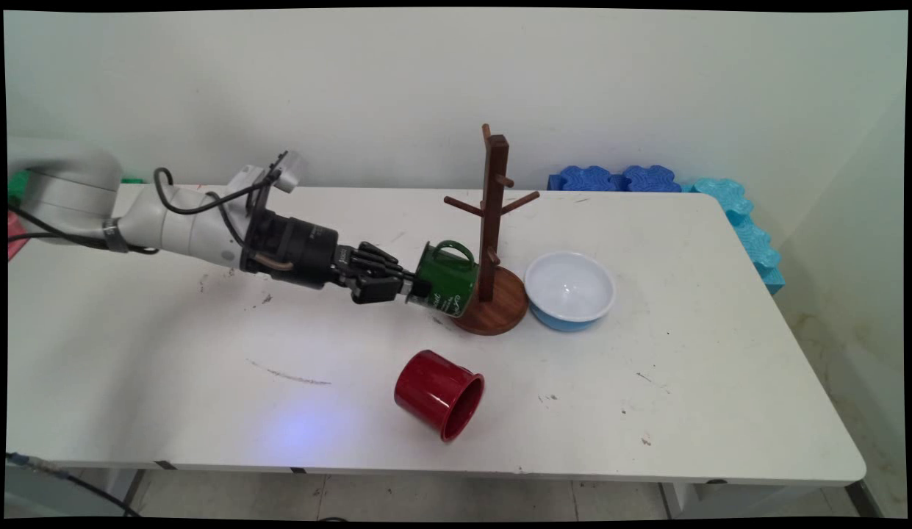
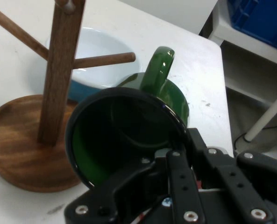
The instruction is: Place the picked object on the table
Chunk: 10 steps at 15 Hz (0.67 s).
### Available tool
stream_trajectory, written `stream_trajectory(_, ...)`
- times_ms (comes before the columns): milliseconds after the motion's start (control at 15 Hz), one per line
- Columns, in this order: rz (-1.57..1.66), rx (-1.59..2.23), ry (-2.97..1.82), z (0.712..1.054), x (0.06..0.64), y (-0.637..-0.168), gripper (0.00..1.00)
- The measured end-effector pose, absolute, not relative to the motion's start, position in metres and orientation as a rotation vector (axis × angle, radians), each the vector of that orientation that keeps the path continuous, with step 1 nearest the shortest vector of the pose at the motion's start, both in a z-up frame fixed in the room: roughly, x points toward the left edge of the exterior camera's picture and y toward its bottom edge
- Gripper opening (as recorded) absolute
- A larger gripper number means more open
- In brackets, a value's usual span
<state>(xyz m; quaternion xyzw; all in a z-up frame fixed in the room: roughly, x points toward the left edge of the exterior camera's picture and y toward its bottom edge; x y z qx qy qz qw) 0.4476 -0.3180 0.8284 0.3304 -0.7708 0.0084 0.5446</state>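
Two black fingers of the gripper [image 1: 410, 286] are pinched on the rim of a green mug [image 1: 447, 278], one finger reaching inside its mouth, as the hand view shows. The mug [image 2: 129, 135] is held on its side, mouth toward the arm and handle [image 1: 456, 250] up, lifted off the white table [image 1: 720, 382] near the table's middle. Its base sits just over the left edge of the round wooden foot of a mug stand [image 1: 492, 242], close beside the stand's upright post; whether mug and stand touch cannot be told. The stand [image 2: 54, 74] has short pegs [image 2: 103, 59] sticking out from the post, and the mug's handle [image 2: 157, 70] lies just to the right of the tip of one of them in the hand view. A pale blue bowl [image 1: 570, 288] stands right beside the stand's foot on the side toward the table's right edge. A red cup [image 1: 439, 394] lies on its side nearer the table's front edge, mouth toward the front right. Blue foam blocks [image 1: 621, 178] lie behind the table's far right corner.
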Motion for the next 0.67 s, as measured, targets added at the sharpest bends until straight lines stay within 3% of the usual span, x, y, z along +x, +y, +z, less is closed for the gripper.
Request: stream_trajectory(667, 0.141, 0.728, -1.941, 0.855, 0.488, -0.312, 0.0)
